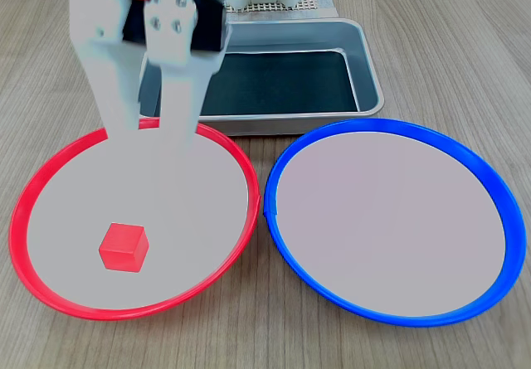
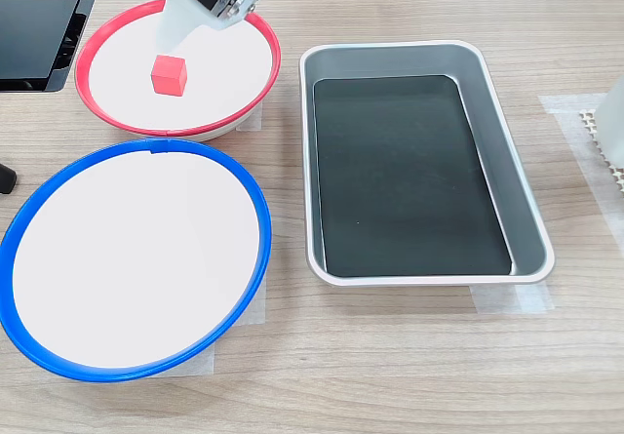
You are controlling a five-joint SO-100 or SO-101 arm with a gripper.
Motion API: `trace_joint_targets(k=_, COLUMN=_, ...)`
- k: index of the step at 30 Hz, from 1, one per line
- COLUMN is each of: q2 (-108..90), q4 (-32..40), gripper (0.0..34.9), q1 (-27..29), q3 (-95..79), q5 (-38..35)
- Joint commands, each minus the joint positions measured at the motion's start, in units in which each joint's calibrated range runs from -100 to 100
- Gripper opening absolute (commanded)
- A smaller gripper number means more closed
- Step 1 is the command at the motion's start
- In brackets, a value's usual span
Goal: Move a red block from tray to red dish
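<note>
— Block check, please: where does your red block (image 1: 124, 247) sit?

— You can see it in both exterior views, lying on the pale inside of the red dish (image 1: 50, 174), apart from the rim. It is a small bright-red cube with clean edges, its top face lighter than its sides, and nothing touches it.

— And your end effector (image 1: 153, 128)?

— It hangs above the dish's far side in the first exterior view, white fingers pointing down, clear of the cube. Whether they are parted or closed, you cannot tell from these views; they hold nothing.

— Tray?

— The tray (image 2: 487, 151) shows only its dark bottom, beside the blue dish (image 2: 255, 210) on the bench (image 2: 390, 375).
</note>
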State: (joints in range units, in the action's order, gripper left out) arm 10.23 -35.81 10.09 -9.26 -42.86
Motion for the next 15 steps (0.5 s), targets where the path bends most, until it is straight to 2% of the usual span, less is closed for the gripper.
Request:
trace_joint_targets(k=1, q2=-17.4, q4=5.9, gripper=0.2, q1=-2.0, q3=-14.7, q5=12.2)
trace_joint_targets(k=4, q2=-29.5, q4=17.3, gripper=0.1, q1=-4.5, q3=-32.5, q5=22.0)
trace_joint_targets(k=6, q2=-40.0, q4=27.6, gripper=0.1, q1=-5.7, q3=-48.1, q5=29.3)
trace_joint_targets(k=7, q2=-48.0, q4=30.2, gripper=0.1, q1=-6.0, q3=-56.8, q5=35.2)
trace_joint_targets(k=11, q2=-65.6, q4=29.7, gripper=0.1, q1=-7.3, q3=-72.3, q5=42.4)
trace_joint_targets(k=15, q2=-83.0, q4=19.5, gripper=0.1, q1=-8.6, q3=-82.9, q5=45.0)
